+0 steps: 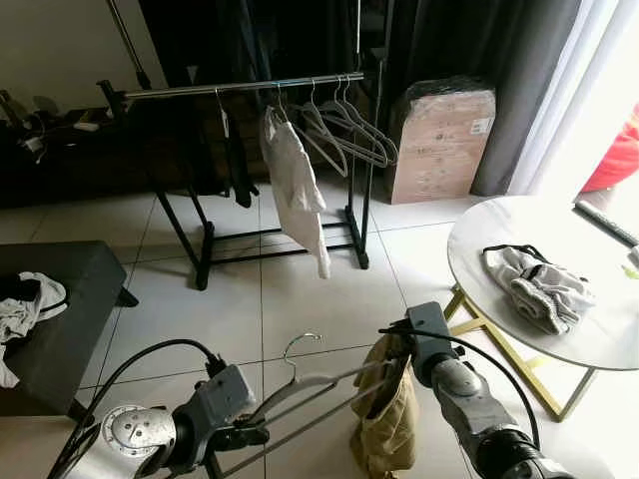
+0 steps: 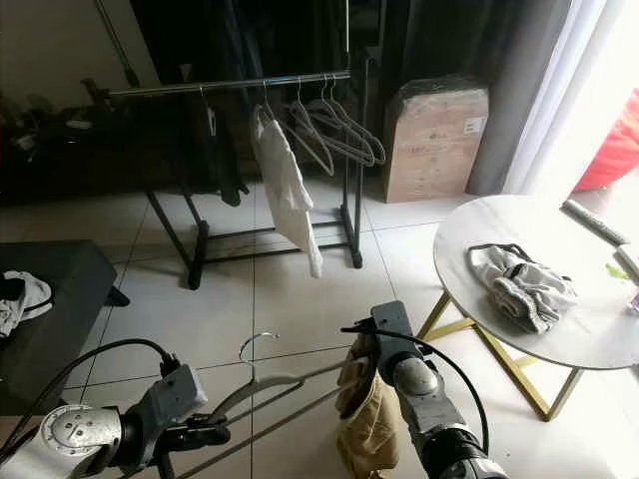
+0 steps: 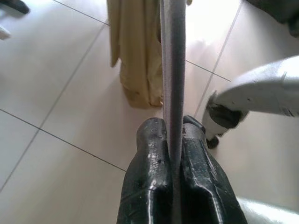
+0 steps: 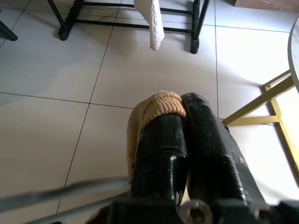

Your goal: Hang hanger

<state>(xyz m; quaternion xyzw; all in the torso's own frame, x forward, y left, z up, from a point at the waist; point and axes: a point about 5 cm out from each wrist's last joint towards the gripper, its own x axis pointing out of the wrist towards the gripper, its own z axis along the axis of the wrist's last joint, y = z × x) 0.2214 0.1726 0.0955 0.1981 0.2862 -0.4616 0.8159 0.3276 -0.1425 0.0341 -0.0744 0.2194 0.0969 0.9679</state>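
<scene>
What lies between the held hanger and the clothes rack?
In the left eye view, bare tiled floor separates the hanger from the clothes rack; a white garment hangs down from the rack's rail.

Grey matt hanger (image 1: 319,394) carrying tan ribbed-knit garment (image 1: 384,419), glossy black gripper fingers (image 3: 154,186), shiny metal rack rail (image 1: 240,88), glossy floor tiles (image 1: 319,299), smooth pale tabletop (image 1: 589,329).

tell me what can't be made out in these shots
- Tan garment: its type; bunched, hem cut off.
- Box label: too small.
- Remote on table: washed out by window glare.
</scene>
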